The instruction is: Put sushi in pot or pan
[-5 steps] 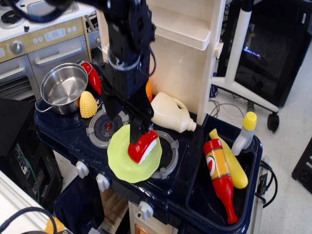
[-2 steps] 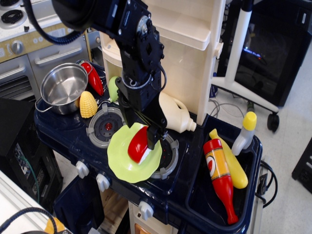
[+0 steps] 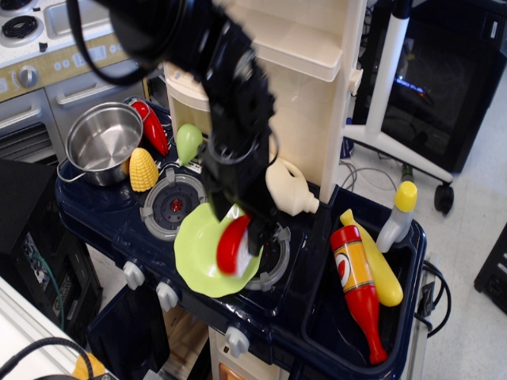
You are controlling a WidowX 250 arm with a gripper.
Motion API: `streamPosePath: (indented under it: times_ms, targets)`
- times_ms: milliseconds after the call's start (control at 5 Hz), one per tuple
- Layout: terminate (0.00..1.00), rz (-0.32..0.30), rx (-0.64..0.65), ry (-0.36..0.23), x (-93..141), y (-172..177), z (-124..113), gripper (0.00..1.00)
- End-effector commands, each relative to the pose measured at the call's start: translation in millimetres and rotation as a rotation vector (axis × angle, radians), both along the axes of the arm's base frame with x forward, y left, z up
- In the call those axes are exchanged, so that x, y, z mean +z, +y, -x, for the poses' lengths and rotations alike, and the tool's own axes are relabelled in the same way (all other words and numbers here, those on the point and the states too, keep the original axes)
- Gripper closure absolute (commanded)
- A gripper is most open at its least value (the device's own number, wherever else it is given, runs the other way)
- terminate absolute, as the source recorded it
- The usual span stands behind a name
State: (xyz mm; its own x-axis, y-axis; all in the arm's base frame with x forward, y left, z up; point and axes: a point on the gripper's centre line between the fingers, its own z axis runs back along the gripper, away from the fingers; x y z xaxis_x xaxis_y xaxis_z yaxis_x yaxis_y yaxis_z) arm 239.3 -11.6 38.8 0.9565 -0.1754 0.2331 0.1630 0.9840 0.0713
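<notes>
Sushi (image 3: 232, 245): red-topped piece, centre of the frame, tilted on edge above the green plate (image 3: 198, 265); whether it touches the plate cannot be told.
Gripper (image 3: 242, 237): black, at the sushi; jaws closed on it.
Pot (image 3: 103, 142): steel, upper left, well apart from the sushi.
Corn (image 3: 143, 169): just right of the pot.
Chili (image 3: 150, 123): behind the corn.
Ketchup (image 3: 358, 289) and a yellow banana- or squash-like toy: lying in the sink, lower right.
White jug (image 3: 293, 188): lying right of the gripper.
</notes>
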Motion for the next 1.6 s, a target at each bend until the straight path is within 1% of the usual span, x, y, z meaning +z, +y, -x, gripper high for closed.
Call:
streamPosePath:
  times_ms: [0, 200, 400, 600, 800, 1000, 1200, 1400]
  targets:
    - [0.0, 0.007, 0.016, -0.054, -9, 3, -3, 0.0]
    - [0.0, -0.011, 0.028, -0.044, -6, 2, -1, 0.0]
    - [0.0, -0.075, 0.073, -0.036, 6, 9, 8, 0.0]
    - [0.0, -0.105, 0.108, -0.055, 9, 8, 10, 1.0]
    - [0.0, -0.109, 0.087, -0.058, 11, 13, -4, 1.0]
    - [0.0, -0.176, -0.019, -0.01, 31, 46, -7, 1.0]
    - [0.0, -0.207, -0.126, 0.056, 52, 94, 2, 1.0]
    - [0.0, -0.269, -0.164, 0.058, 65, 142, 8, 1.0]
